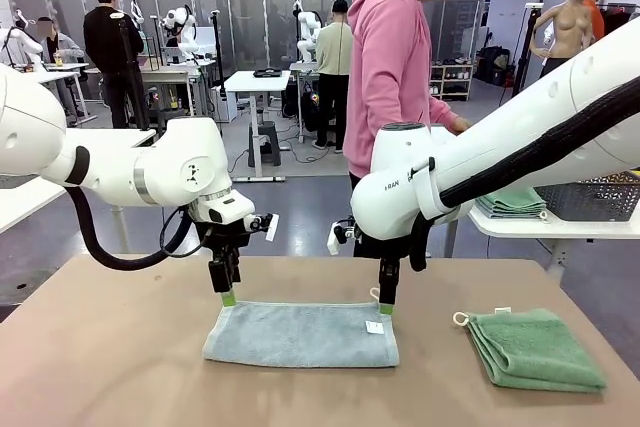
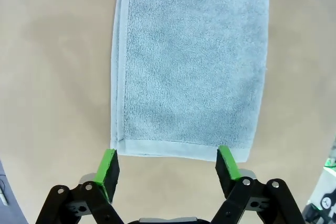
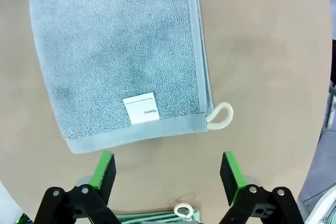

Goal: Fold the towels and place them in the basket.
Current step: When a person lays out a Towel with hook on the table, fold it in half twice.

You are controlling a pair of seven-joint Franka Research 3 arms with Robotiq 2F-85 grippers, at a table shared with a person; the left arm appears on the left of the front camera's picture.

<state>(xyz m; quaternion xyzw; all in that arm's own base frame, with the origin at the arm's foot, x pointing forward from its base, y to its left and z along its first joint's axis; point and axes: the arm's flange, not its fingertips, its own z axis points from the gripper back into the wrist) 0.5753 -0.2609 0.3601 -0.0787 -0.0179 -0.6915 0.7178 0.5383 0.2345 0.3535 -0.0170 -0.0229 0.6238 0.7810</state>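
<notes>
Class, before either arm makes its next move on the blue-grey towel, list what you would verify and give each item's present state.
1. Left tool open and holding nothing: ok.
2. Right tool open and holding nothing: ok.
3. Blue-grey towel lying flat on the table: ok.
4. Green towel folded and lying apart from the blue-grey one: ok.
5. Basket has room inside: cannot tell, its inside is hidden.
</notes>
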